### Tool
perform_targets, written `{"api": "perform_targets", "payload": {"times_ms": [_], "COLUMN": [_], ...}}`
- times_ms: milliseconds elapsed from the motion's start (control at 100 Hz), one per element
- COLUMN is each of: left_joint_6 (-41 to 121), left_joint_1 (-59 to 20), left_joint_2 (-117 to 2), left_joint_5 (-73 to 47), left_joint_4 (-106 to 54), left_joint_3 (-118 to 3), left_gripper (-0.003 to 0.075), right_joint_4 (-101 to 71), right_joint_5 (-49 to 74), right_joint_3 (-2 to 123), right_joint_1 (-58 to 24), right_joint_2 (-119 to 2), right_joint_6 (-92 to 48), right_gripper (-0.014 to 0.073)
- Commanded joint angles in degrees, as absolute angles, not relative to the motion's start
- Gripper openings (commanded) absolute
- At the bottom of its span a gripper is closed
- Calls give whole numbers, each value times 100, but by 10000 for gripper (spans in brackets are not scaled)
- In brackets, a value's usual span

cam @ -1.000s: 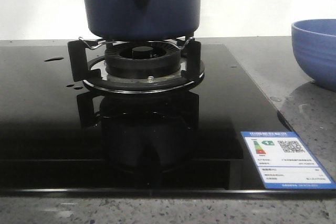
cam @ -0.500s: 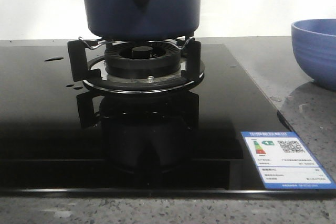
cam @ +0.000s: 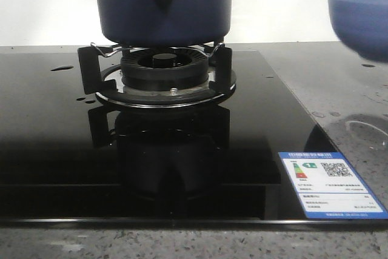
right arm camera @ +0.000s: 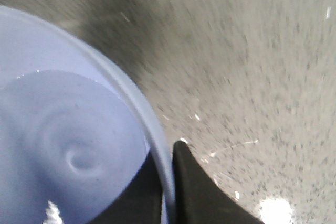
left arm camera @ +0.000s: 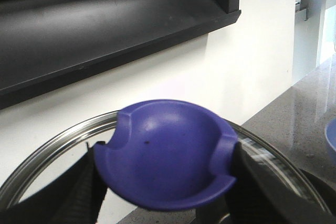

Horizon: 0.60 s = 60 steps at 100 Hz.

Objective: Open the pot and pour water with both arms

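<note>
The dark navy pot (cam: 162, 4) stands on the gas burner (cam: 163, 74); its top is cut off by the front view. My left gripper (left arm camera: 164, 150) is shut on the blue knob (left arm camera: 168, 145) of a glass lid with a steel rim (left arm camera: 47, 153), held up before the wall. My right gripper (right arm camera: 167, 166) is shut on the rim of the lighter blue bowl (right arm camera: 63, 103), one finger inside and one outside. The bowl holds water (right arm camera: 68, 145). In the front view the bowl (cam: 361, 19) hangs blurred above the counter at the right. Neither gripper shows in the front view.
The black glass hob (cam: 54, 137) has small water drops (cam: 62, 68) at the left and a blue label (cam: 330, 184) at its front right corner. A wet ring (cam: 364, 131) marks the grey stone counter at the right. A dark range hood (left arm camera: 105, 19) hangs overhead.
The blue bowl has lifted off the counter at the right and now hangs higher, blurred by motion. A wet ring shows where it stood. The pot has not moved.
</note>
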<state>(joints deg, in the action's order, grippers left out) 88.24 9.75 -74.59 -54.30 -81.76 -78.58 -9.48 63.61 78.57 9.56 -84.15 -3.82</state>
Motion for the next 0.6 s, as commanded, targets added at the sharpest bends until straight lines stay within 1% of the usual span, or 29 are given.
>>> {"api": "perform_targets", "payload": {"times_ms": [0,170,590], "left_joint_6": [8761,8761,8761], "left_joint_1": [986,986,986], "left_joint_2": [-7313,-7337,-7337], "left_joint_5": [-5294,-5174,-4670], "left_joint_4": [-8721,-8717,-8651], "left_joint_3": [-8080,-8080,-8080], "left_gripper": [314,314,314], "right_joint_4": [-1174,-1411,-1854], "right_joint_5": [6463,6836,6749], "right_joint_3": [8533,9607,11663], "right_joint_1": [873,471,-910], "right_joint_2": [-8239,-8478,-9526], "right_joint_6": [-432,-432,-305], "right_gripper": [-54,-54,-54]}}
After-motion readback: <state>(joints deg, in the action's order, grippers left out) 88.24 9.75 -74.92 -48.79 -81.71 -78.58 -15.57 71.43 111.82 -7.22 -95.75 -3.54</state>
